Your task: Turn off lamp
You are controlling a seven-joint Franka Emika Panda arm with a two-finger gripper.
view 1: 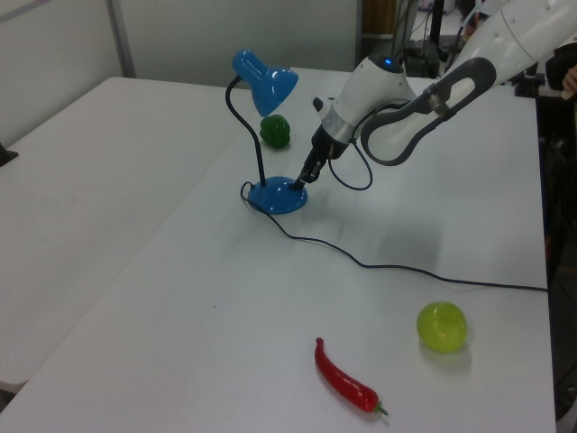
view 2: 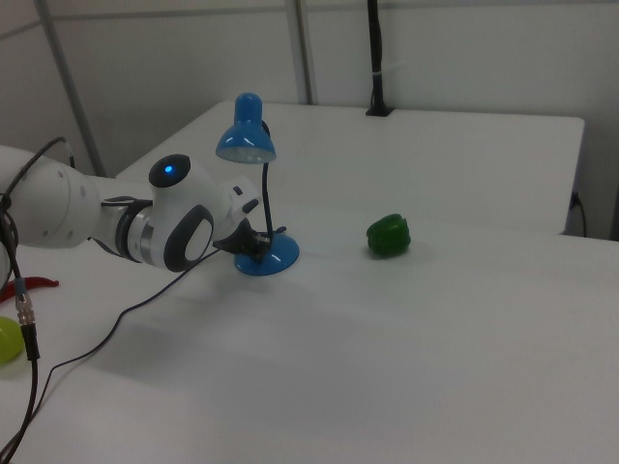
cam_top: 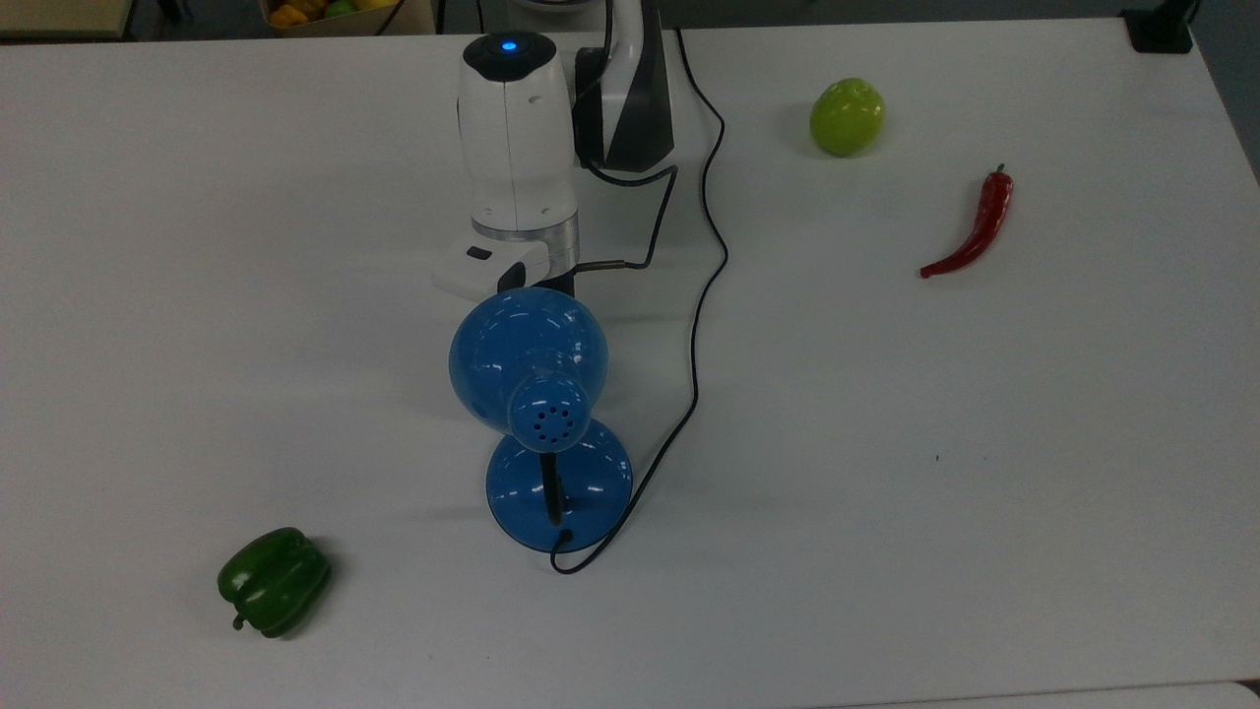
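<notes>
Left view: glossy blue dome-shaded desk lamp (view 1: 264,86), unlit, stands upper centre on the white desk (view 1: 135,271). Gripper (view 1: 298,183) touches its round base; jaws' state: shut. Probably light and slippery, so press the base rather than the flexible neck.

wide matte white table (cam_top: 984,492), evenly lit. plain pale wall panels (view 2: 464,48) behind it, grey metal upright post (view 1: 121,38) at the left view's far left.
</notes>
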